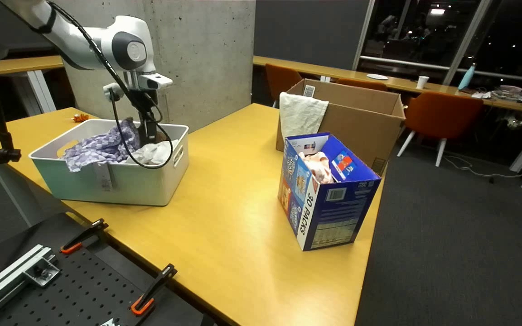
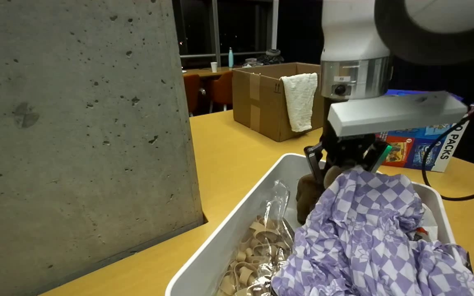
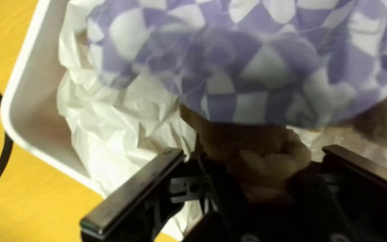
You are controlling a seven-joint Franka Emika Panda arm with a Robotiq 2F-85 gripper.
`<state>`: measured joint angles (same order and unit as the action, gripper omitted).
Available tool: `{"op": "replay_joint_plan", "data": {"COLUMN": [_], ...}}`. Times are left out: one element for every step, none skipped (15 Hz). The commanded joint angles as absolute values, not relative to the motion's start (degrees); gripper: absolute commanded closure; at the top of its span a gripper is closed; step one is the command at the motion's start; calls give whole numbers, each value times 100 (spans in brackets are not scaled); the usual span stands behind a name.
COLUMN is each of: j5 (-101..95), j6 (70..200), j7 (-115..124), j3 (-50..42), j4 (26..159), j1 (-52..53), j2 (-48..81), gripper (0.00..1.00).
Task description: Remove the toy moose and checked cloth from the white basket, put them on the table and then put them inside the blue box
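A rough concrete pillar rises at the edge of the light-wood table, where the white basket stands with its long axis running left to right in an exterior view. Inside it is the toy moose, partly hidden by the checked cloth; a dark part in sight runs up and down, but which way the toy faces and how its whole long axis lies cannot be told. The gripper reaches down into the basket, fingers partly apart with the moose's brown body between them; whether they press on it cannot be told. The cloth lies bunched, running from beside the gripper toward a long wall, one end draped over the rim. Crumpled white material and a clear bag of tan loops share the basket. A black cable loops across its front. Well apart, the blue box stands upright, open-topped, with pale pink fabric inside, near a brown cardboard box with an off-white towel over its wall.
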<state>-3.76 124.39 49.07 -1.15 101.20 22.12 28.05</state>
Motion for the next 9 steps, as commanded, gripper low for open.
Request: {"op": "replay_joint_plan", "data": {"j5": [-810, -906, -999, -1093, -1184, -1269, -1342, -1414, -1473], "j6": [12447, 12532, 12608, 12657, 12728, 12807, 12850, 12914, 12868], "j7": [5252, 5363, 5492, 5596, 5734, 5885, 5991, 6090, 6124], "j3": [-120, -104, -83, -56, -24, 12, 54, 89, 128], "j4": [10749, 10963, 11214, 11430, 11700, 11987, 12223, 12472, 12637], "j1": [2124, 2102, 2088, 2060, 2046, 2021, 1972, 1903, 1810], "j2": [1993, 1786, 1536, 1326, 1065, 785, 546, 276, 29], "gripper": [94, 94, 94, 94, 94, 94, 94, 94, 94]}}
